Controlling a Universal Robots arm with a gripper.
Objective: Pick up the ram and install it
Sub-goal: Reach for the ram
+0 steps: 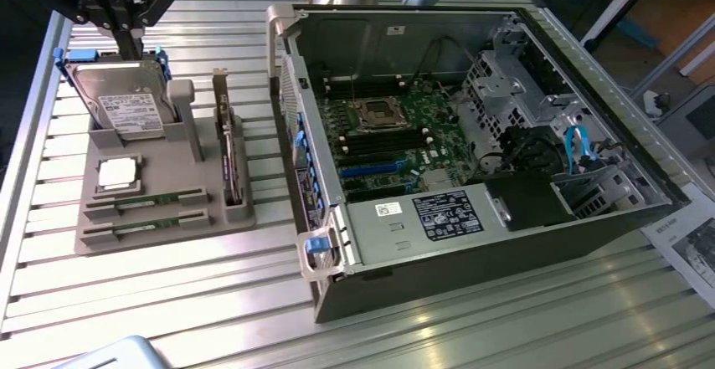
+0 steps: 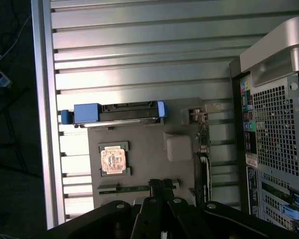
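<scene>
Exterior view: slatted table (image 1: 167, 302) carrying an open computer case (image 1: 369, 30) with the motherboard (image 1: 391, 135) exposed, and a grey fixture tray (image 1: 167, 168) toward the exterior view's left.

On the tray, in order of size:
- hard drive (image 1: 129, 101)
- expansion card (image 1: 229, 160), standing on edge
- processor chip (image 1: 117, 175)
- the ram (image 1: 147, 201), seated on edge in a slot just beside the processor chip, with a second stick (image 1: 143, 225) in the next slot

Gripper (image 1: 132, 44) poised above the ram's end of the tray, jaws pressed together on nothing.

Handling, as judged: light, stiff, thin, fragile. Grip across the flat faces near mid-length, clear of the contact edge. Avoid bending.

Wrist view: closed fingertips (image 2: 155, 186) and the ram (image 2: 120, 188) seen from above, plus the case's perforated rear panel (image 2: 276, 119). The exterior view adds the second stick, the motherboard and the gripper's height over the tray.
</scene>
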